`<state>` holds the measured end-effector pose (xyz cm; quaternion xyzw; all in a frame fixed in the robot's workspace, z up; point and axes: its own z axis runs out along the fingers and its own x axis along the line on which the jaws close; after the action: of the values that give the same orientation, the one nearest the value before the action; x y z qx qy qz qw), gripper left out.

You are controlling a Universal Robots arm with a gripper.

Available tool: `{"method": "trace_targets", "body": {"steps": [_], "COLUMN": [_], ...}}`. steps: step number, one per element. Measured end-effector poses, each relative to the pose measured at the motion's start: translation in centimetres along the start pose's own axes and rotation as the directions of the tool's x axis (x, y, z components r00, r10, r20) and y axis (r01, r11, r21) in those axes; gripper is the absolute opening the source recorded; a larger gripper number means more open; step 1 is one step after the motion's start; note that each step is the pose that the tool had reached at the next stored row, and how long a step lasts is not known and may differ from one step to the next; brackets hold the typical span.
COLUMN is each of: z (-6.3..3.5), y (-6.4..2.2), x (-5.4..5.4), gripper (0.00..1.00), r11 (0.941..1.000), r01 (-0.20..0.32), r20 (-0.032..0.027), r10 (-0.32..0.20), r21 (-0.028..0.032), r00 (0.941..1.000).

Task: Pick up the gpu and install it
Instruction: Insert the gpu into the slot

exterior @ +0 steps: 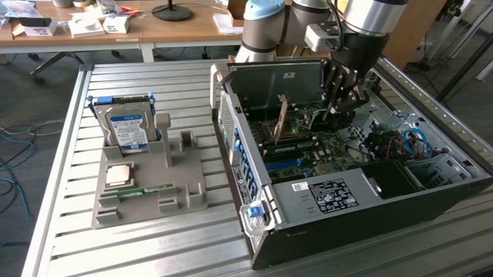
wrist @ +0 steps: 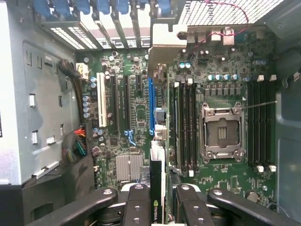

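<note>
The gripper [wrist: 162, 203] hangs inside the open computer case [exterior: 370, 222] – its fingers [wrist: 138, 205] pinch the gpu [wrist: 157, 186] between them. The card stands on edge over the motherboard [wrist: 136, 117], along the blue slot [wrist: 151, 106].

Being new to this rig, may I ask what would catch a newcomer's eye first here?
The open computer case stands on the exterior view's right, with the gripper reaching down into it. The gpu is held between its fingers over the motherboard. On the exterior view's left, a blue-labelled hard drive stands upright in a grey tray.
</note>
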<state>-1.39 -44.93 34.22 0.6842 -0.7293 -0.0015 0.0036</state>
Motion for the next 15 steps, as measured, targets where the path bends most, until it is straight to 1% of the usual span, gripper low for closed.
{"method": "trace_targets", "body": {"steps": [15], "z": [2.07], "y": [0.07], "x": [0.0], "gripper": [0.26], "r11": [1.0000], "r01": [0.000], "r20": [0.0000], "r10": [0.000], "r21": [0.0000], "r00": [1.0000]}}
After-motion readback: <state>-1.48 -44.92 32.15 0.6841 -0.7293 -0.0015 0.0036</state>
